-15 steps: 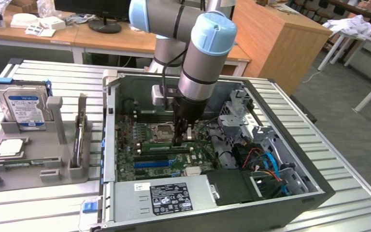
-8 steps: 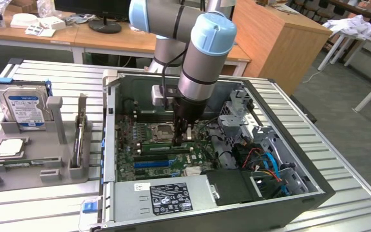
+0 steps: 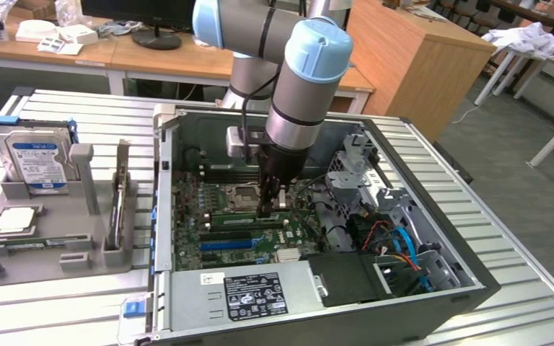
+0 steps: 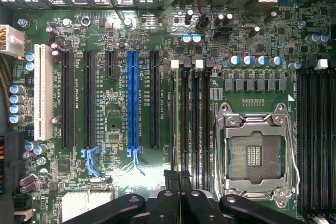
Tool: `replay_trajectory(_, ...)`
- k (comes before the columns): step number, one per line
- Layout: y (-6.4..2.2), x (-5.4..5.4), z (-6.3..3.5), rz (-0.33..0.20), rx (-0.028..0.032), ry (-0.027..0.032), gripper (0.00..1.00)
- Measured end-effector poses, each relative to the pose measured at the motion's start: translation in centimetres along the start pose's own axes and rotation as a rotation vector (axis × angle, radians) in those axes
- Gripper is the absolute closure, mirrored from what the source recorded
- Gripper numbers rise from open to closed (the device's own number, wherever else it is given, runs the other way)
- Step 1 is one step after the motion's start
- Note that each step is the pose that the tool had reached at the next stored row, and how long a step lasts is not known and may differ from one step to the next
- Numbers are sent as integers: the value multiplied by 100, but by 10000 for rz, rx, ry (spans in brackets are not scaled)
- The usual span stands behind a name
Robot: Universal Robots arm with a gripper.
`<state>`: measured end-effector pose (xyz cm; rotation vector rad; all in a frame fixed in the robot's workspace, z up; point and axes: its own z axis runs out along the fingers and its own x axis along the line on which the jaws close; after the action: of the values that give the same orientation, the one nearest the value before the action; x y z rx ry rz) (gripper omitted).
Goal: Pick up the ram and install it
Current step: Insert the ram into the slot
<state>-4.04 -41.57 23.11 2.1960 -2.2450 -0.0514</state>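
My gripper reaches down inside the open computer case, just above the motherboard. Its dark fingertips are shut together at the near end of a row of memory slots beside the empty processor socket. A long thin edge, which I take for the ram, stands in the slot farthest from the socket, in line with the fingertips. Whether the fingertips pinch it or only rest over its end I cannot tell.
Long black and blue expansion slots lie beside the memory slots. A power supply fills the case's near corner, and drive cages with cables stand on the exterior view's right. A grey tray with a hard drive sits outside.
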Motion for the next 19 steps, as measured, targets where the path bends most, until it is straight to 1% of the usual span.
replay_trajectory(8,0,-1,-18,0,1,-3,89)
replay_trajectory(19,0,1,-12,0,5,0,89)
